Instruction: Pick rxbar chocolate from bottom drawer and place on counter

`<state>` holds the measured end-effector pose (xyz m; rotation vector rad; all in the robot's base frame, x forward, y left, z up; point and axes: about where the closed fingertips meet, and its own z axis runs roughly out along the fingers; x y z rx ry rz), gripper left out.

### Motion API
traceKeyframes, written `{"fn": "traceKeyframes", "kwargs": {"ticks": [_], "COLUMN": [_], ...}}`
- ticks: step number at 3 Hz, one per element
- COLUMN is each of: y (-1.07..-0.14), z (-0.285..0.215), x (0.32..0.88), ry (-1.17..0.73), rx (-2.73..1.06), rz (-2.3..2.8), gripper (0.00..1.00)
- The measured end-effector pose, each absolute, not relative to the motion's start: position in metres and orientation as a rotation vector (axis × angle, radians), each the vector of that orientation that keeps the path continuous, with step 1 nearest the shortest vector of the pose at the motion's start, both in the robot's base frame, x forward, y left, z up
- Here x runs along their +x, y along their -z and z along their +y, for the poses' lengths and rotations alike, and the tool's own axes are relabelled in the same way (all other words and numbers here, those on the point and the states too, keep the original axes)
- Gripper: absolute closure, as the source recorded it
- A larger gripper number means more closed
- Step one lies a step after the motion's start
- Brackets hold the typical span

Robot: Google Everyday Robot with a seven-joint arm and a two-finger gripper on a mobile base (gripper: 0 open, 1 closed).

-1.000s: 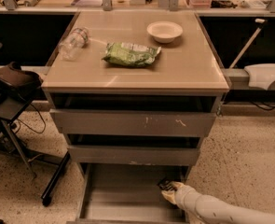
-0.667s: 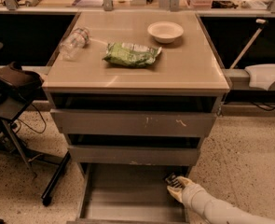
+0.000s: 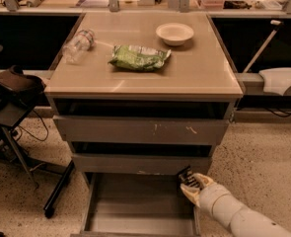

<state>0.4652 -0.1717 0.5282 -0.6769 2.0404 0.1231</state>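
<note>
The bottom drawer point(image 3: 135, 204) is pulled out, and its grey floor shows bare. My gripper point(image 3: 188, 177) comes in from the lower right on a white arm. It is at the drawer's right back corner, just under the middle drawer's front. It is shut on a small dark bar with pale marks, the rxbar chocolate point(image 3: 185, 172), which it holds above the drawer floor. The tan counter point(image 3: 199, 75) tops the cabinet.
On the counter lie a green snack bag point(image 3: 139, 57), a white bowl point(image 3: 174, 32) and a clear plastic bottle point(image 3: 78, 44). The two upper drawers stand slightly open. A black stool with a brown thing on it point(image 3: 12, 85) stands at the left. A white device point(image 3: 283, 79) is at the right.
My gripper has moved up and a little to the right, from low in the bottom drawer to just under the middle drawer's front. The dark bar has moved with it.
</note>
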Motion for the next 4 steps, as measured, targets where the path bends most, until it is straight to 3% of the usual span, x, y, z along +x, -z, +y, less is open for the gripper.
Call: {"fn": "traceKeyframes", "kwargs": {"ticks": [4], "y": [-0.644], "z": [-0.192], "x": [0.498], "ry": [-0.012], "rx": [-0.596], "rz": [1.978], "gripper": [1.0]}}
